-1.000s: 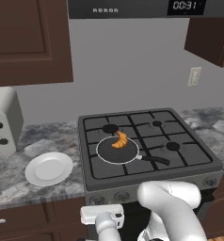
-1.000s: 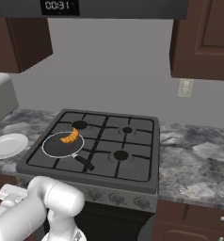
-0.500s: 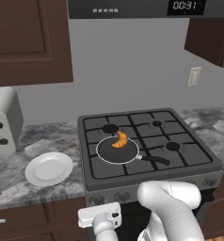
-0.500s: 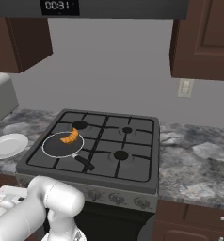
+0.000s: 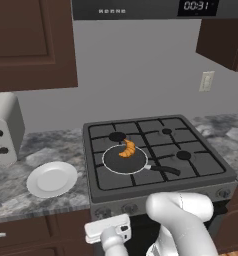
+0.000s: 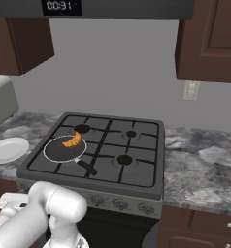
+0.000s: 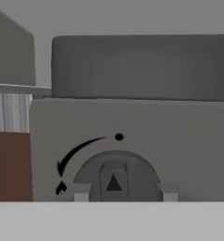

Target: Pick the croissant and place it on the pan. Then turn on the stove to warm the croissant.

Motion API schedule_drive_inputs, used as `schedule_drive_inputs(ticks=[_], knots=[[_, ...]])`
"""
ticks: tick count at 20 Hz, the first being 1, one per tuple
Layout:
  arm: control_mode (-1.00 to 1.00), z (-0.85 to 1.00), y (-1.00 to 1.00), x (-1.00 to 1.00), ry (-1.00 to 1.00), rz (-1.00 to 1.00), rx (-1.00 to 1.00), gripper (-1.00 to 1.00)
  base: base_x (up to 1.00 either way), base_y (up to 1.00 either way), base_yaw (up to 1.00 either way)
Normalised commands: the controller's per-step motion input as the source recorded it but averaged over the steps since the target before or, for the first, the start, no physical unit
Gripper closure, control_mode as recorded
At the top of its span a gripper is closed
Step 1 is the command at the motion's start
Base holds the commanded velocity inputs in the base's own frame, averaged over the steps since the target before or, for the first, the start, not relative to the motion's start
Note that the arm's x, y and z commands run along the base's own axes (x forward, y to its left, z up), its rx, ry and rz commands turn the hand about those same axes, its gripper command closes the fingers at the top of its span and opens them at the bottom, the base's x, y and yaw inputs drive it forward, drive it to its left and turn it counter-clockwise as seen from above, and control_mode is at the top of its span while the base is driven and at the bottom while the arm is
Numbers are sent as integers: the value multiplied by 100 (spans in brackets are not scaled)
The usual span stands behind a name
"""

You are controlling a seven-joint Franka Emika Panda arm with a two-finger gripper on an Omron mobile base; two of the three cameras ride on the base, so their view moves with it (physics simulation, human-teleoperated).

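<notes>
Hand view: the tool [image 7: 119, 192] stands open, its tips flanking a round grey knob [image 7: 115, 179] on the dark grey gas stove [image 5: 156, 150] front panel. Base views: the small golden crescent croissant [image 5: 127, 148] lies in the round black frying pan [image 5: 122, 161] on the front-left burner. A round white plate [image 5: 52, 178] rests on the grey marbled worktop [image 5: 21, 175] left of the stove.

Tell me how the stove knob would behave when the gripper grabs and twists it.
The knob looks rigid, with a raised middle ridge, so likely easy to grip. Its curved arrow suggests it turns toward the flame mark. The fingertips flank it closely.
</notes>
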Motion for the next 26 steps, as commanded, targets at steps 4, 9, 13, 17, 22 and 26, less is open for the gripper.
schedule_drive_inputs(ticks=[4,9,13,17,22,26], knots=[[-100,-16,3,0,-12,7,-14,100,0,0,0],[-100,-12,11,0,-10,13,-13,100,0,0,0],[-100,-16,17,0,-10,15,-15,100,0,0,0],[-100,-25,20,-9,-13,23,-20,100,0,0,0],[-100,-21,11,-22,-13,31,-18,100,0,0,0],[-100,-13,5,-30,-13,31,-15,100,0,0,0]])
